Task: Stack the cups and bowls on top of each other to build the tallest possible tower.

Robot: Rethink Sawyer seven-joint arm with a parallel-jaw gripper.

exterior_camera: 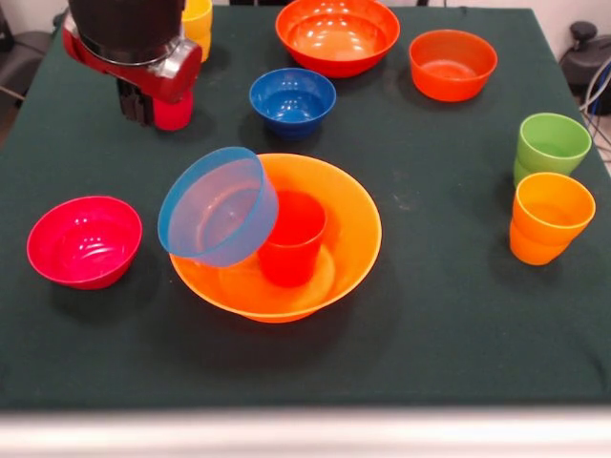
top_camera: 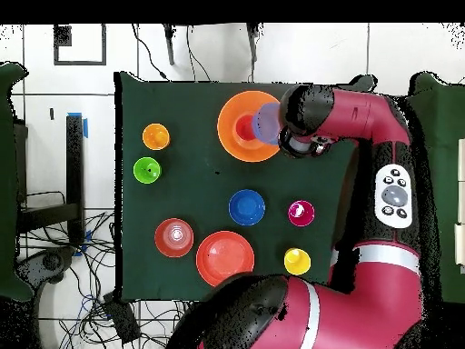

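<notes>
Big orange bowl (exterior_camera: 348,224) sits mid-table, nearer the front edge. Red-orange cup (exterior_camera: 291,239) stands upright inside it. Light blue bowl (exterior_camera: 218,206) is tipped on its side, mouth facing the camera, leaning on the cup and on the orange bowl's left rim.

Gripper (exterior_camera: 143,105) is up at far left in the front view, well apart from that stack; its fingers are dark and mostly hidden, so can't tell whether it is released or clenched. A crimson cup (exterior_camera: 175,112) sits well behind the fingertips, on the table. Yellow cup (exterior_camera: 198,24) is just behind the arm housing.

Dark blue bowl (exterior_camera: 292,98) stands behind the stack, slightly right. Magenta bowl (exterior_camera: 84,240) is left of the orange bowl, apart. At far side: large red-orange bowl (exterior_camera: 337,33), and smaller orange-red bowl (exterior_camera: 452,63) to its right. On the right: green cup (exterior_camera: 551,145) with orange cup (exterior_camera: 548,218) in front of it, close together. All on a dark green table (exterior_camera: 449,315).
</notes>
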